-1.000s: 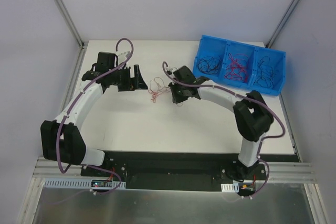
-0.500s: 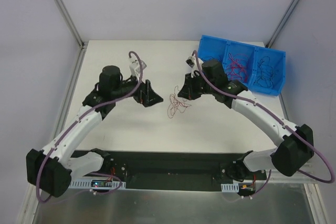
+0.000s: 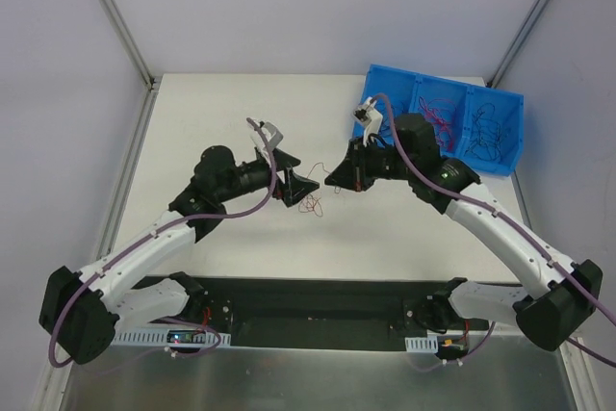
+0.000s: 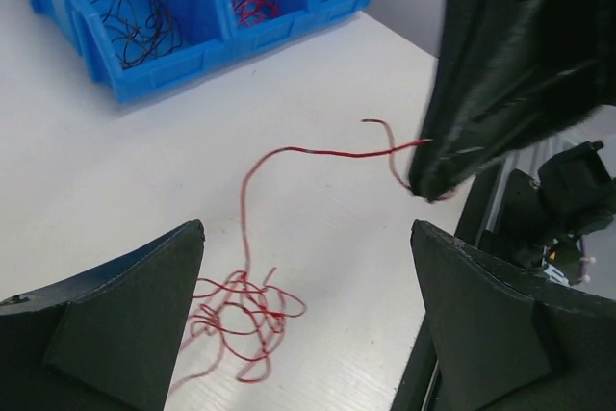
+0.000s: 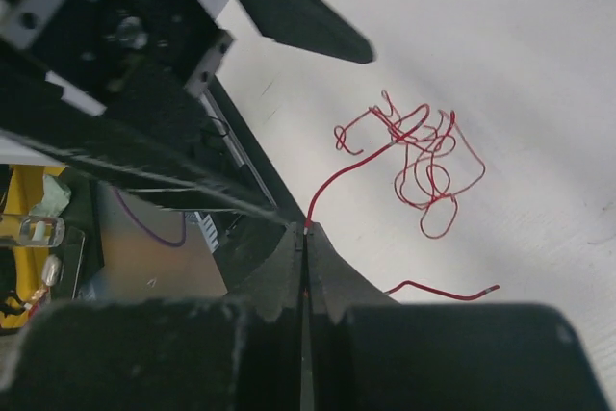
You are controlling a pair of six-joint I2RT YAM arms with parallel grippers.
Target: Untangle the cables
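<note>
A small tangle of thin red cable (image 3: pixel 313 205) hangs above the white table between my two grippers. My right gripper (image 3: pixel 339 178) is shut on one strand of it; in the right wrist view the strand leaves the closed tips (image 5: pixel 306 228) and runs to the tangle (image 5: pixel 419 156). A loose red end (image 5: pixel 443 292) hangs beside it. My left gripper (image 3: pixel 298 186) is open and empty. In the left wrist view its gripper (image 4: pixel 308 271) hangs just above the tangle (image 4: pixel 236 320), and the held strand (image 4: pixel 308 152) rises to the right gripper's tip (image 4: pixel 428 180).
A blue three-compartment bin (image 3: pixel 463 117) stands at the back right, holding black wires (image 3: pixel 486 132) and red wires (image 3: pixel 438 113). It also shows in the left wrist view (image 4: pixel 164 69). The black base rail (image 3: pixel 318 297) runs along the near edge.
The left arm swung toward the table's middle and nearer the right one, which rose. The red tangle shifted toward the near side, and one strand is now stretched out of it by the right gripper.
</note>
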